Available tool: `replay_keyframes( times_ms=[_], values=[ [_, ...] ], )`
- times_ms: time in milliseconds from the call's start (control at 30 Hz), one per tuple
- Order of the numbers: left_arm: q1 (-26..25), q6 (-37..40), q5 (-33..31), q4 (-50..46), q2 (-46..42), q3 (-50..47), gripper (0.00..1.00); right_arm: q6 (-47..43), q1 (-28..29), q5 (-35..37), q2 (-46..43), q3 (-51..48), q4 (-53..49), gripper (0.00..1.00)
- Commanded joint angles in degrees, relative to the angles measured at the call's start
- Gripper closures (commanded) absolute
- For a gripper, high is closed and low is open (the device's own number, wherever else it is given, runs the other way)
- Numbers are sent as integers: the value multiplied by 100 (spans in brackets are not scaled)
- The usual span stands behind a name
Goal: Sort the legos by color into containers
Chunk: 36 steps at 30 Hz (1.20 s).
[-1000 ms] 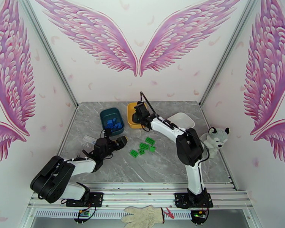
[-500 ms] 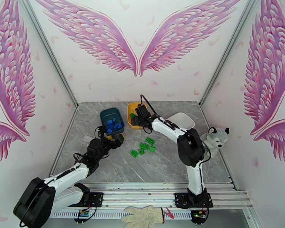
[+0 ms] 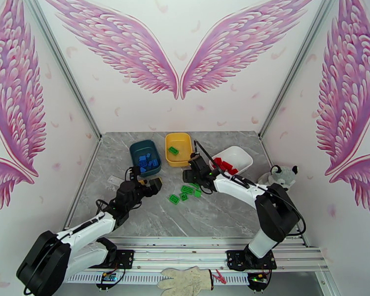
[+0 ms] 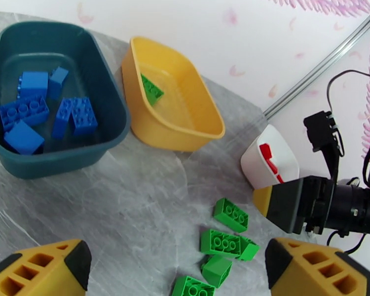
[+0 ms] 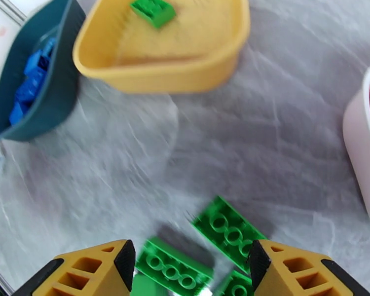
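Note:
Several green legos (image 3: 187,189) lie loose mid-table, also seen as green legos (image 4: 224,240) and green legos (image 5: 229,233). The yellow tub (image 3: 179,149) holds one green lego (image 5: 153,10). Blue legos (image 4: 32,112) lie in the dark teal tub (image 3: 145,156). Red legos (image 3: 224,165) sit in the white tub (image 3: 239,155). My right gripper (image 3: 193,179) hovers open just above the green pile, with its yellow fingers (image 5: 86,267) either side of two bricks. My left gripper (image 3: 153,184) is open and empty, left of the pile and just in front of the teal tub.
A small clear plastic piece (image 3: 117,180) lies near the table's left edge. A plush husky (image 3: 282,177) sits at the right edge beside the white tub. A work glove (image 3: 187,281) lies on the frame below the arm bases.
My right gripper left a green lego in the yellow tub and swung back and down to the green pile. My left arm swung its elbow back and outward, its gripper staying near the teal tub.

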Motion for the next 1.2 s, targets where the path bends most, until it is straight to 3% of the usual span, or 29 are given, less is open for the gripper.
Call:
replay_keyframes(
  times_ms=[0,333,1033,1167],
  values=[
    [-134,73,-72,5,107,284,1,238,-2,159,-387,-547,339,34],
    [-291,93,-184,23,120,364,1,531,33,-3,-680,-1593,884,43],
    [-343,80,-131,143,453,489,1,694,265,-107,142,-1548,1401,42],
    [-340,73,-132,155,479,497,1,669,325,-117,251,-1416,1350,37]
  ],
)
